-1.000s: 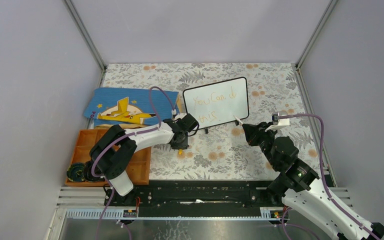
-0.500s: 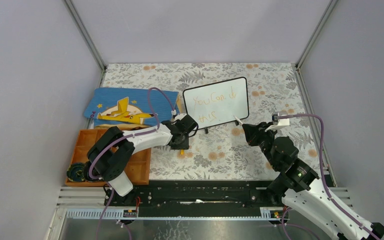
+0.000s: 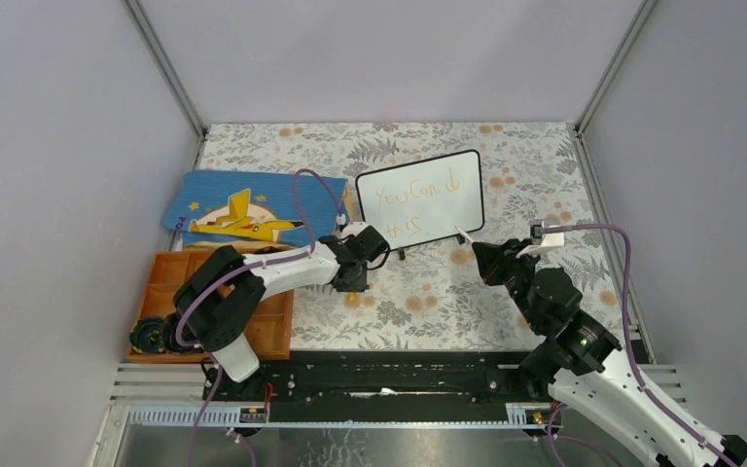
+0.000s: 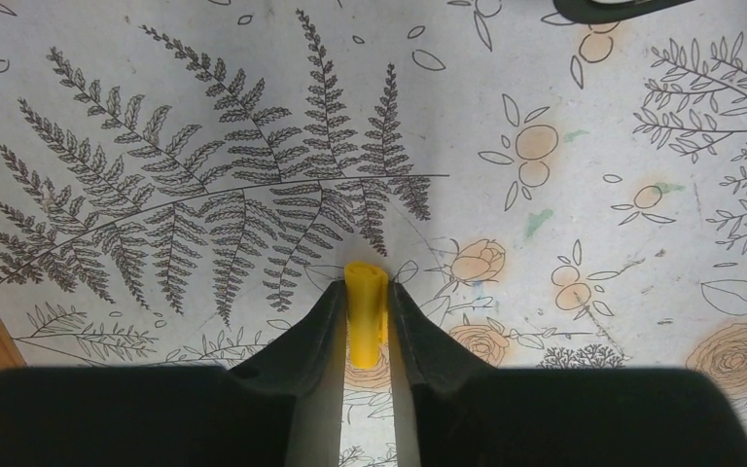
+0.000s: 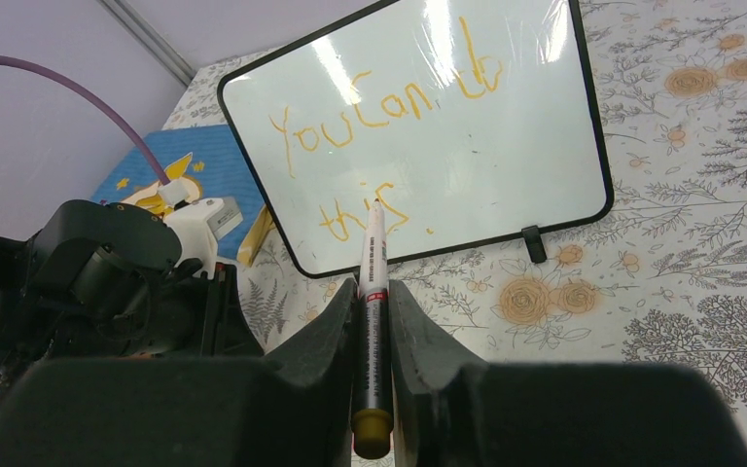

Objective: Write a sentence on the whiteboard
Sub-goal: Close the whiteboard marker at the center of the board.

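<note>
right pincer (image 5: pixel 372 289): pinching the marker (image 5: pixel 373 248) lengthwise between both fingers, writing tip pointing straight at the whiteboard (image 5: pixel 506 117). Holding it along the fingers looks like the way to be aiming the tip the same way the wrist is pointing.

marker tip: hovering just in front of the whiteboard's lower edge, lining up with the word "this" in the right wrist view. Can't tell if it's actually touching the surface.

left pincer (image 4: pixel 366 292): squeezing a small yellow cap (image 4: pixel 365 316), probably the marker's, hanging low over the floral table cover (image 4: pixel 204 117) just in front of the whiteboard's left corner. My guess is it's parking the cap out of the writing arm's way.

whiteboard: standing on its little black feet, tilting back, face turning toward the arms so the right one can be reaching it.

the sentence (image 5: pixel 379 146): sitting on the whiteboard in orange, two lines, reading roughly "You Can do / this". The end of the top line is scrawly.

progress: looking basically done to me, maybe finishing off that last word.

blue book (image 3: pixel 233 209): lying flat just left of the whiteboard.

orange tray (image 3: pixel 170 292): sitting further left of the whiteboard and nearer the arms, not being used.
</note>
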Robot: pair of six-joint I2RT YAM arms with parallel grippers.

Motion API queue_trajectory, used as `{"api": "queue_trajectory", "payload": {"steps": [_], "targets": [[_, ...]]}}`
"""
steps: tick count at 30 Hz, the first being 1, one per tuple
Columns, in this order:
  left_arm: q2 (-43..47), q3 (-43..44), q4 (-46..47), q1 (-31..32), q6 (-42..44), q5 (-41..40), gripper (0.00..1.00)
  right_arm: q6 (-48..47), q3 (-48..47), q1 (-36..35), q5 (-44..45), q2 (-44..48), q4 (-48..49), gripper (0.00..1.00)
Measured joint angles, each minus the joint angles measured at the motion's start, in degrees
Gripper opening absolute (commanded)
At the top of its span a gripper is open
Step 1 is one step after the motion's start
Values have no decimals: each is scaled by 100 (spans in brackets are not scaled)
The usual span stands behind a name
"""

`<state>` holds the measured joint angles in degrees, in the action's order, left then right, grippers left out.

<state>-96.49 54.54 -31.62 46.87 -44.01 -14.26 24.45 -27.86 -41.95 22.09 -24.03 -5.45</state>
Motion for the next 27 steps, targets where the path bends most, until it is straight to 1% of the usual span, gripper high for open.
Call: {"api": "queue_trajectory", "payload": {"steps": [2,4,5,14,21,23,27], "targets": [[0,0,0,7,-4,-2,13,0,11,0,0,4,0,0],[0,0,2,13,-13,0,1,0,26,0,-2,4,0,0],[0,2,2,20,-22,-7,0,0,39,0,-2,4,0,0],[44,0,-2,33,-63,-20,0,0,50,0,-2,7,-11,0],[179,-22,-103,28,-149,142,0,0,50,0,-2,9,-13,0],[343,-24,-205,2,-157,166,0,-2,50,0,-2,9,-15,0],[988,61,-378,-127,-157,166,0,-26,48,0,-4,-2,-13,0]]}}
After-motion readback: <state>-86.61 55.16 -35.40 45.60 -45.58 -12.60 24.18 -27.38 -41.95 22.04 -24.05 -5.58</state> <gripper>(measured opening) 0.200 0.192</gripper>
